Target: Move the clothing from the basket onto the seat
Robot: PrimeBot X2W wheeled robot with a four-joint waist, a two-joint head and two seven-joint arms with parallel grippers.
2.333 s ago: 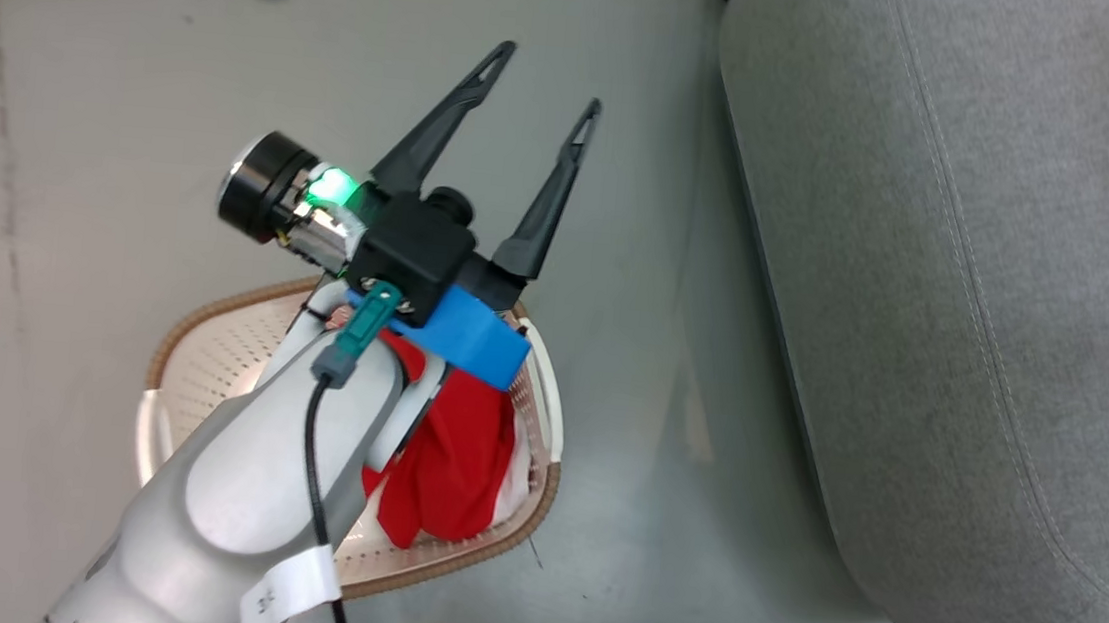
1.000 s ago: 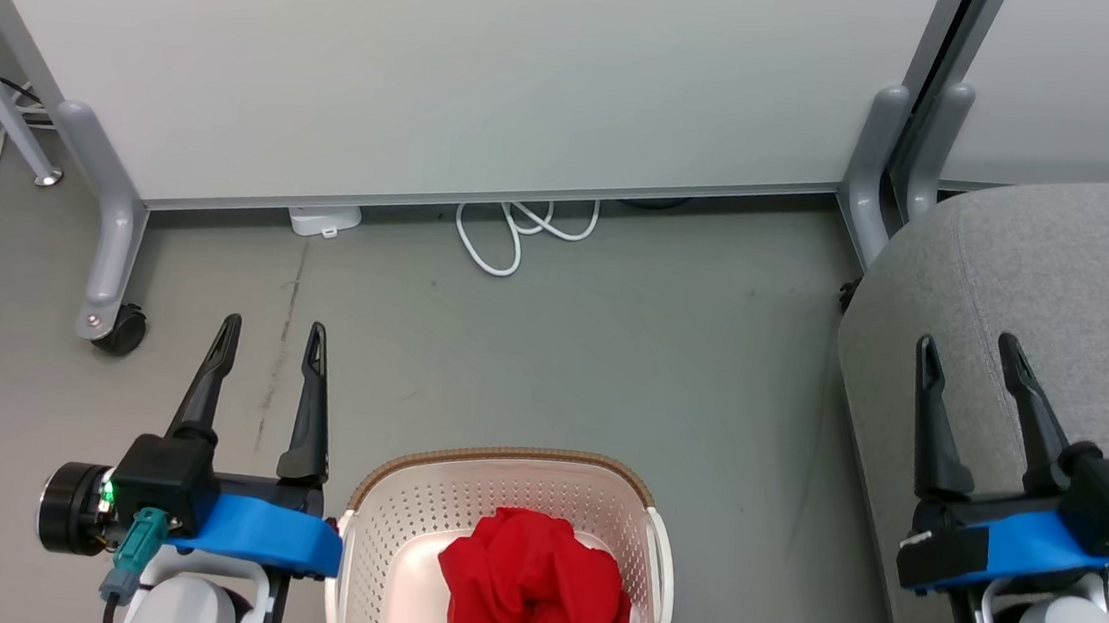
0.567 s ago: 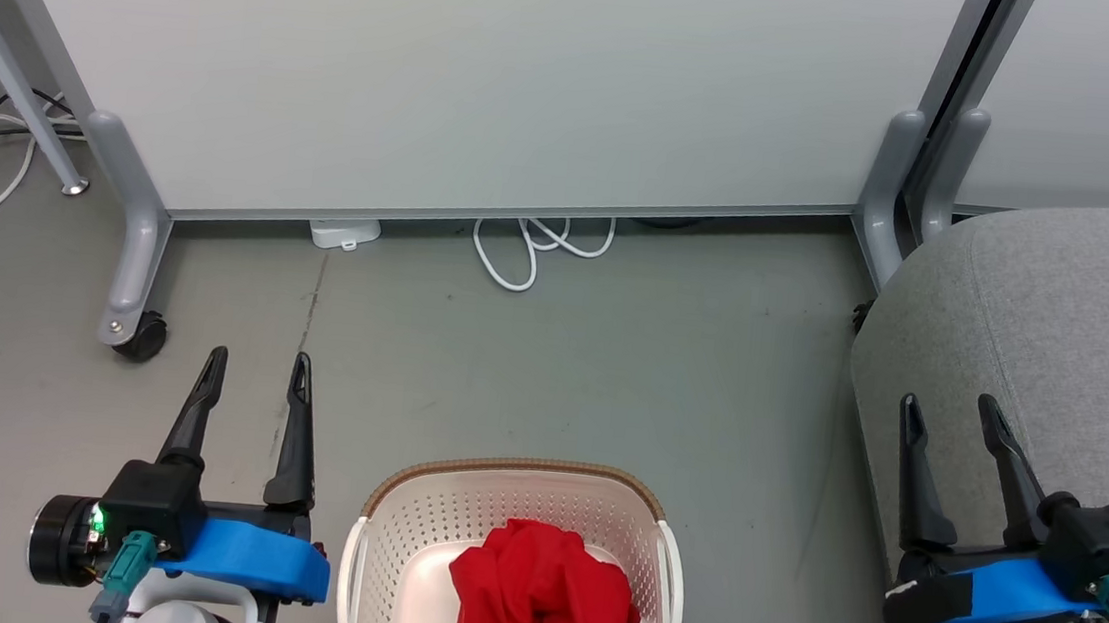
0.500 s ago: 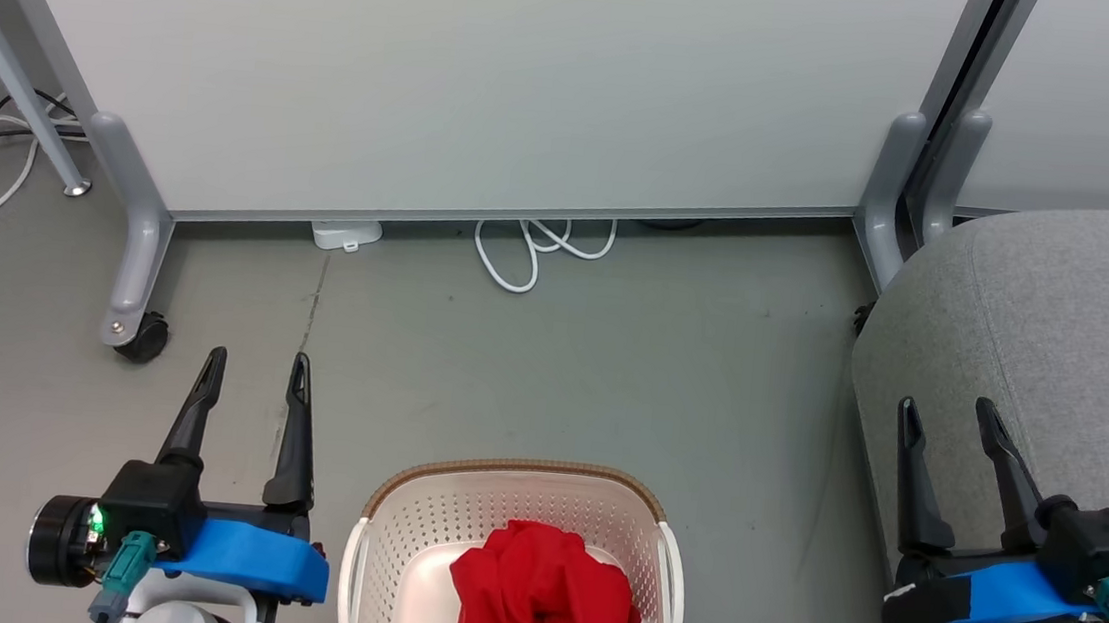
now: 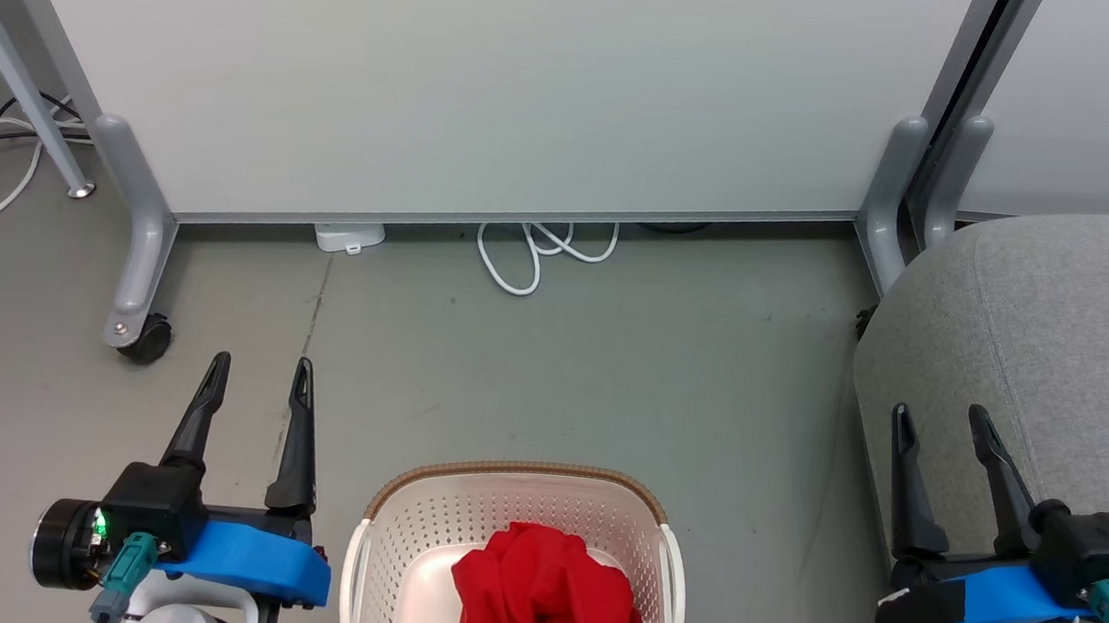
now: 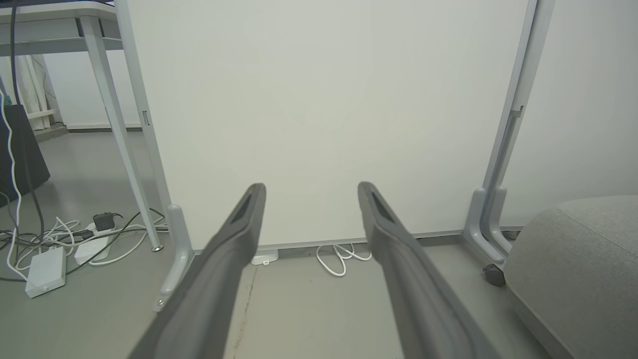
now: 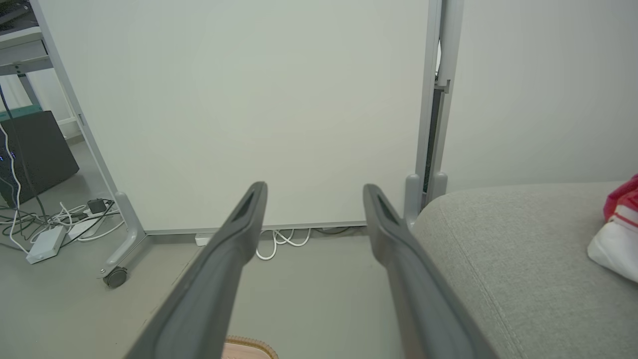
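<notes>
A heap of red clothing (image 5: 544,602) fills the cream basket (image 5: 415,530) at the bottom middle of the head view. The grey seat (image 5: 1045,324) rises at the right, and a red and white piece of clothing (image 7: 618,229) lies on it at the far right edge. My left gripper (image 5: 260,368) hovers open over the floor just left of the basket, nothing between its fingers (image 6: 229,249). Over the seat's near edge my right gripper (image 5: 940,416) stands open and empty, its fingers (image 7: 398,249) spread wide. A sliver of the basket rim (image 7: 249,344) peeks in below them.
A white partition panel (image 5: 475,74) on grey castor legs (image 5: 144,245) closes off the far side. White cables (image 5: 540,250) lie along its base, with more cables and adapters (image 6: 55,249) at the far left. Bare grey floor (image 5: 609,377) spreads between basket and panel.
The head camera has swung from looking down over the left arm above the basket to a forward view of both grippers. In the last second the view drifted slightly; the arms barely moved.
</notes>
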